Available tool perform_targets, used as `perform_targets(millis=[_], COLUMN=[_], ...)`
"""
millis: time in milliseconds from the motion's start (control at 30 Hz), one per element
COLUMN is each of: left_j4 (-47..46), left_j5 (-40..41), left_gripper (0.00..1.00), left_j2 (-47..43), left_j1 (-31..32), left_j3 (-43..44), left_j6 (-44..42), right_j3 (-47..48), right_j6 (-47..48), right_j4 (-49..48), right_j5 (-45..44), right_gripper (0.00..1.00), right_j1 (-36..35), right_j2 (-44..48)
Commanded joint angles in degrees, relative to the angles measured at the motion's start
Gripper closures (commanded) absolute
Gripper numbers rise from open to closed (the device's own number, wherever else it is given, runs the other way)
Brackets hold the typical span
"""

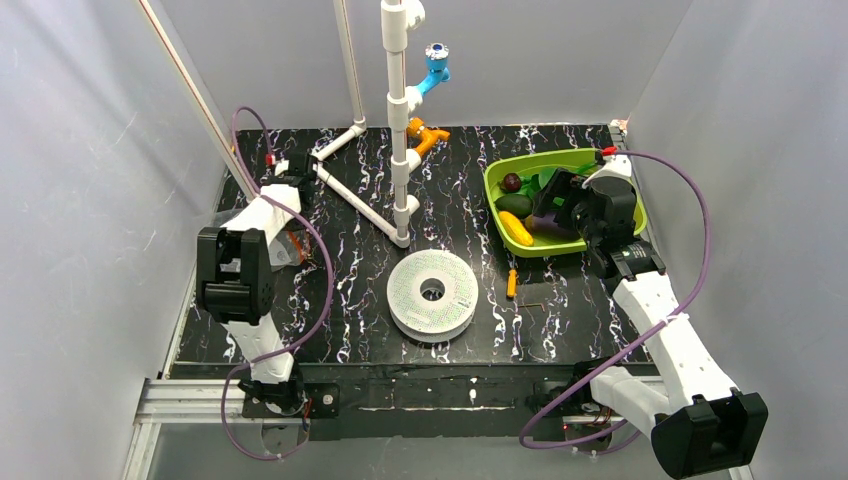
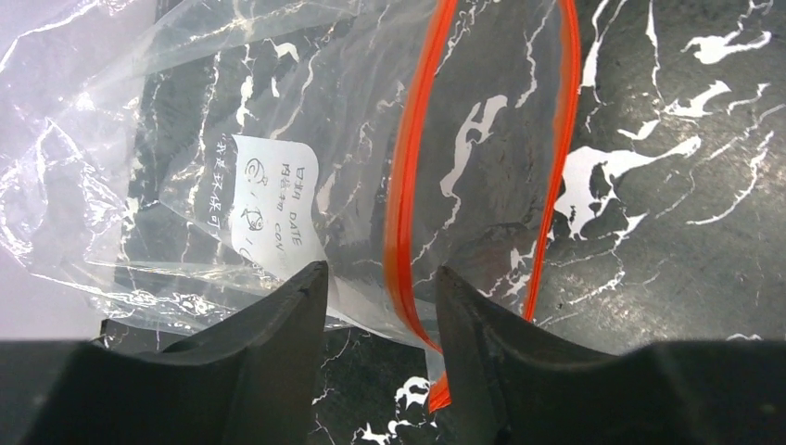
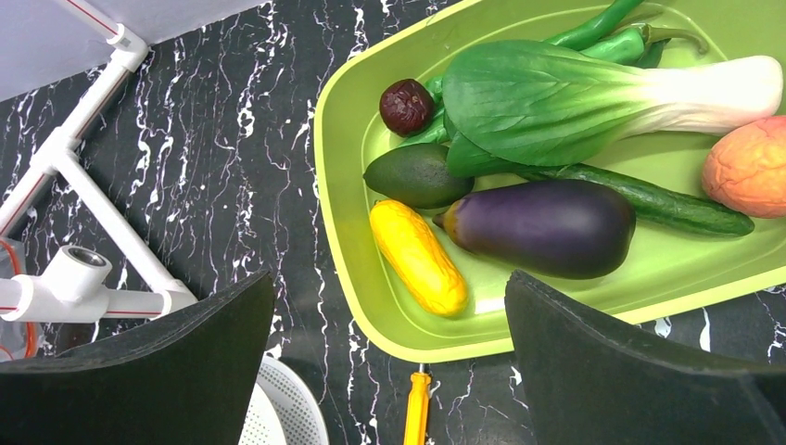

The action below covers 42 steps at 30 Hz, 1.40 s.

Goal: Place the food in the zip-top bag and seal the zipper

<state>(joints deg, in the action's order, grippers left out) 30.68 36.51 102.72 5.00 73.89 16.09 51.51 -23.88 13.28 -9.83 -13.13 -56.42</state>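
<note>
The clear zip-top bag [image 2: 232, 167] lies flat at the table's left side [image 1: 293, 248], and its orange-red zipper [image 2: 408, 185] gapes. My left gripper [image 2: 380, 297] is open, its fingers either side of the bag's mouth edge. The food lies in the lime-green tray [image 3: 343, 213]: a plump yellow piece [image 3: 417, 258], purple eggplant [image 3: 542, 227], avocado [image 3: 417, 174], dark red plum [image 3: 406, 106], bok choy [image 3: 575, 97], orange [image 3: 751, 167] and green peppers [image 3: 602, 28]. My right gripper [image 3: 389, 278] is open and empty above the tray's near left rim [image 1: 553, 200].
An orange-handled screwdriver [image 1: 511, 283] lies just in front of the tray. A white spool [image 1: 432, 293] sits mid-table. A white PVC pipe frame [image 1: 400, 120] stands at the back centre. Grey walls close in on both sides.
</note>
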Motion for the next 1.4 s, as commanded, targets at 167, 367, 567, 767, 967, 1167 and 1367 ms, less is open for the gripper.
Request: perform_targets(millis=[167, 367, 567, 767, 967, 1167, 1367], left_j4=[-0.88, -2.23, -1.61, 3.32, 13.07, 14.71, 5.13], left_j5=[-2.06, -4.23, -11.4, -17.42, -25.55, -31.44, -34.33], left_gripper=[0.85, 1.0, 1.0, 1.0, 1.0, 1.0, 1.0], left_j2=[-1.89, -5.32, -8.99, -14.16, -20.24, -32.02, -48.84], left_j1=[-0.78, -0.78, -0.78, -0.22, 0.18, 0.18, 0.69], left_j3=[0.72, -0.79, -1.79, -2.51, -3.76, -12.49, -25.38], left_j6=[-2.62, -4.19, -7.18, -6.17, -1.4, -0.78, -2.51], right_j3=[-0.52, 0.06, 0.49, -0.69, -2.59, -7.14, -8.44], right_j6=[-0.11, -0.04, -0.29, -0.61, -0.44, -1.37, -2.76], right_j4=[-2.33, -1.66, -0.99, -2.36, -1.54, -3.72, -7.25], right_j5=[0.82, 1.45, 7.08, 17.63, 18.52, 15.69, 10.56], right_gripper=[0.0, 0.0, 0.0, 0.0, 0.0, 0.0, 0.0], right_j1=[0.19, 0.21, 0.15, -1.88, -10.34, -19.85, -30.64], right_j2=[1.05, -0.2, -1.87, -3.33, -3.08, -1.47, 0.21])
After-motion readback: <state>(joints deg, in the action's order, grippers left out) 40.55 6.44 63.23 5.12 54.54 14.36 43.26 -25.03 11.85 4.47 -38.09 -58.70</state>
